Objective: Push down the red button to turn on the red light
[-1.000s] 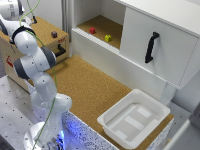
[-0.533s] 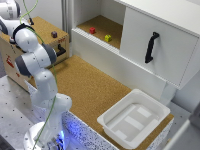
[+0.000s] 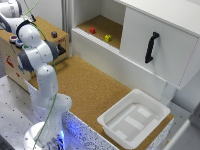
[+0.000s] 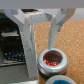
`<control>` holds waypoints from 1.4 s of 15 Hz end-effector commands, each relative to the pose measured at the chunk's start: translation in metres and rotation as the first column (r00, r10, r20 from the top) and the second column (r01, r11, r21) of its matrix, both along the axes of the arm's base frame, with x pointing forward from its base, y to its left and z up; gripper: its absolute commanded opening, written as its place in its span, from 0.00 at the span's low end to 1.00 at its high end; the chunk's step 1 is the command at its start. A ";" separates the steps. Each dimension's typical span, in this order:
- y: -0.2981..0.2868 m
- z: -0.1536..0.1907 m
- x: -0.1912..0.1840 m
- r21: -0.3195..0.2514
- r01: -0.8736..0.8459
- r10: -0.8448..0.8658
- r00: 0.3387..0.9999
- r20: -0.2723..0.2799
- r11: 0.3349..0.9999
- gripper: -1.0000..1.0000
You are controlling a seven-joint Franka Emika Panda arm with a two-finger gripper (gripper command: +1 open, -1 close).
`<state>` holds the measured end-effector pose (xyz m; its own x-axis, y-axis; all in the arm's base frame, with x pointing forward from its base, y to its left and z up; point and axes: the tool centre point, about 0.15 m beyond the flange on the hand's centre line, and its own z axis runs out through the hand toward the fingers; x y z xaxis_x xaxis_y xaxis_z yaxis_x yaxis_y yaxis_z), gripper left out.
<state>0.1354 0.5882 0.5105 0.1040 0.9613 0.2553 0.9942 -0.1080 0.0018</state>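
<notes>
The red button is showing as a small round glossy cap inside a pale metallic ring, sitting on top of a wooden box at the exterior view's left, beside a cork-covered worktop. In the wrist view the tool is hanging spread open directly above it, its two white fingers short of the cap, gripping nothing; whether they are touching the ring cannot be told. A blue button is lying just beside the red one. Farther off, a white plastic tray is resting on the cork, and an open cabinet with a black handle is holding a red block and a yellow block.
</notes>
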 end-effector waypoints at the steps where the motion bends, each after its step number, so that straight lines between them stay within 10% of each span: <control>1: 0.039 -0.009 0.006 -0.177 0.035 -0.032 0.999 0.019 0.984 0.00; 11: 0.030 -0.058 0.013 -0.240 0.097 -0.093 0.995 0.027 0.966 0.00; 17: 0.028 0.029 0.011 -0.120 0.116 -0.097 0.984 0.150 0.986 0.00; 21: 0.031 0.018 0.014 -0.122 0.109 -0.093 0.987 0.131 0.987 0.00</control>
